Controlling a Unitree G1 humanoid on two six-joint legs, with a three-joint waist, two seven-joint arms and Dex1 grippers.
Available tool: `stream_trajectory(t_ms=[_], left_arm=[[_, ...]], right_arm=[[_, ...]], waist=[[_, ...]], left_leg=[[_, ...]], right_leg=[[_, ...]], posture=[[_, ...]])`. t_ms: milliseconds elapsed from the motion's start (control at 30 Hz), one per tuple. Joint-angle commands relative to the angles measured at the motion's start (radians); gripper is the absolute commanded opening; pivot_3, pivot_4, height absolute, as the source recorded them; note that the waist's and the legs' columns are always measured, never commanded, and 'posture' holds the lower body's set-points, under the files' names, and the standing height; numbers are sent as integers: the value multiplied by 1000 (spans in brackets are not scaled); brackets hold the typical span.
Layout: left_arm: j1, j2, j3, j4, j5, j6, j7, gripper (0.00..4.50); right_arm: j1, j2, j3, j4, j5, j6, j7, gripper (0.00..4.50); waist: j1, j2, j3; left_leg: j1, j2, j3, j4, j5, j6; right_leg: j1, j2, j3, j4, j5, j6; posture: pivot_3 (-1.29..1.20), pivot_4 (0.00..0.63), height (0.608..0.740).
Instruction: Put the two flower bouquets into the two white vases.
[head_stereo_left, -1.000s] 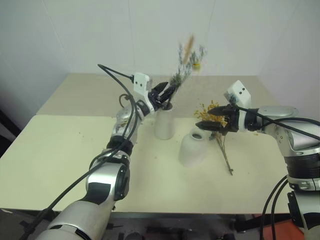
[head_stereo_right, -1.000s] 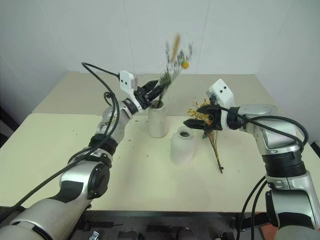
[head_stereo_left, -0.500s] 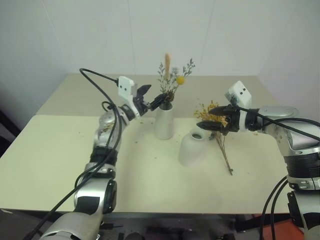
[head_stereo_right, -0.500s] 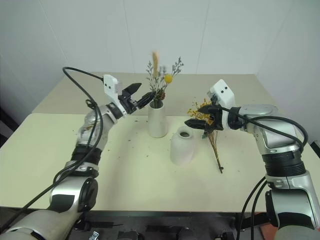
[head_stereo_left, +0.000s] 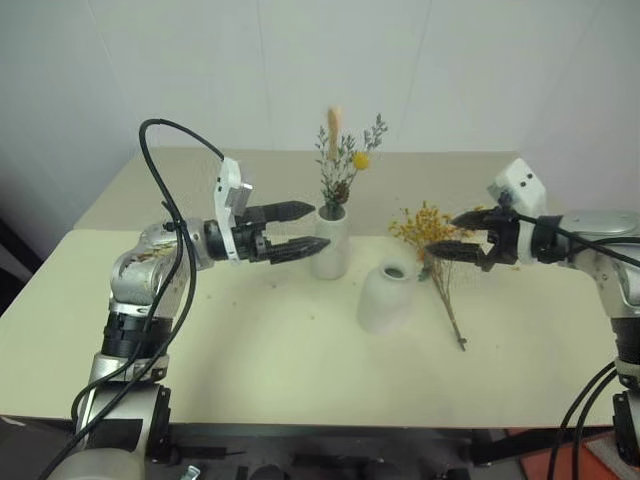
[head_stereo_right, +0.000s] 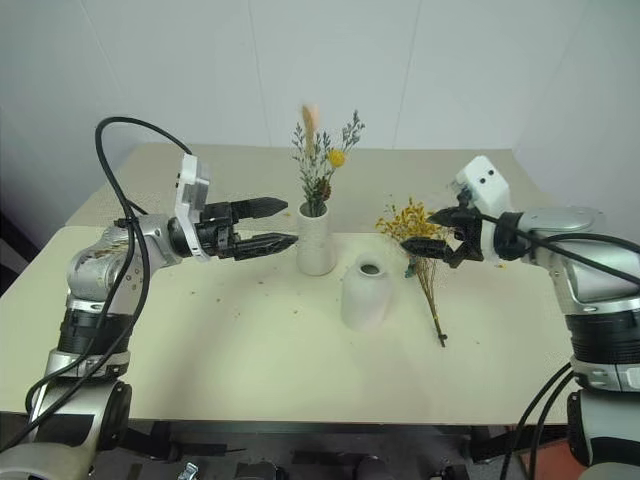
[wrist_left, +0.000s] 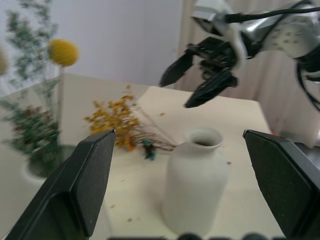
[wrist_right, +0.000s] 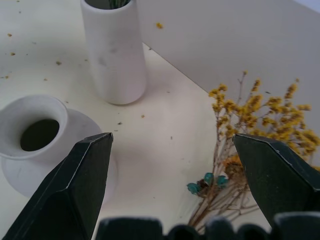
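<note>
Sparse grey-green bunch with peach plume and yellow ball (head_stereo_left: 338, 165) stood upright in tall matte white cylinder vase (head_stereo_left: 331, 245). Yellow-orange dried bunch (head_stereo_left: 432, 232) lay on beige table (head_stereo_left: 260, 350) beside empty white dome vase (head_stereo_left: 388, 294). Left gripper (head_stereo_left: 303, 227) and right gripper (head_stereo_left: 452, 235) hovered with jaws spread (nothing held).

A beige table (head_stereo_left: 250, 350) stands against a white wall (head_stereo_left: 200, 70), with small dried crumbs (wrist_right: 30, 55) scattered on its top.

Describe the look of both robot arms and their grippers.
Both arms are silver-grey metal with black joint bands and loose black cables. The left gripper and right gripper each carry two tapered black fingers and a white box-shaped module on the wrist.
</note>
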Motion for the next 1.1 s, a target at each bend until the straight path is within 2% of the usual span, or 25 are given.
stream_trajectory(t_ms=[33, 233, 367, 533, 867, 1100], left_arm=[[-51, 4, -39, -46, -27, 12, -52, 4473], [-123, -9, -127, -31, 3, 46, -86, 4473], [-174, -21, -186, -9, 36, 33, -107, 4473], [-258, -39, -281, 24, 122, 55, -87, 4473], [-286, -58, -329, 42, 193, 78, -56, 4473], [-286, -60, -312, 39, 193, 88, -61, 4473]], right_arm=[[-1, -35, -31, -22, -1, 61, -20, 4500], [-17, -64, 28, 23, -45, 272, -105, 4500], [-8, -60, 95, 52, -79, 314, -124, 4500], [-74, -9, 185, 162, -102, 368, -117, 4500], [-170, 120, 281, 400, -175, 302, -102, 4500], [-187, 194, 347, 504, -243, 213, -79, 4500]], waist=[[0, 0, 0], [0, 0, 0], [-2, 0, 0], [-14, 0, 0], [-24, 0, 0], [-22, 0, 0]], left_leg=[[0, 0, 0, 0, 0, 0], [0, 0, 0, 0, 0, 0], [0, 0, 1, 0, 0, 0], [0, 0, 1, 0, 0, 0], [0, 0, 1, 0, 0, 0], [-1, 0, 1, 0, 0, 0]], right_leg=[[0, 0, 0, 0, 0, 0], [0, 0, 0, 0, 0, 0], [0, 0, 1, 0, 0, 0], [0, 0, 1, -1, 0, 0], [-1, 1, 2, 0, 0, 0], [-1, 1, 1, 0, 0, 0]], posture=[[0, 150, 740], [0, 150, 740], [0, 150, 740], [0, 150, 740], [0, 150, 740], [0, 150, 740]])
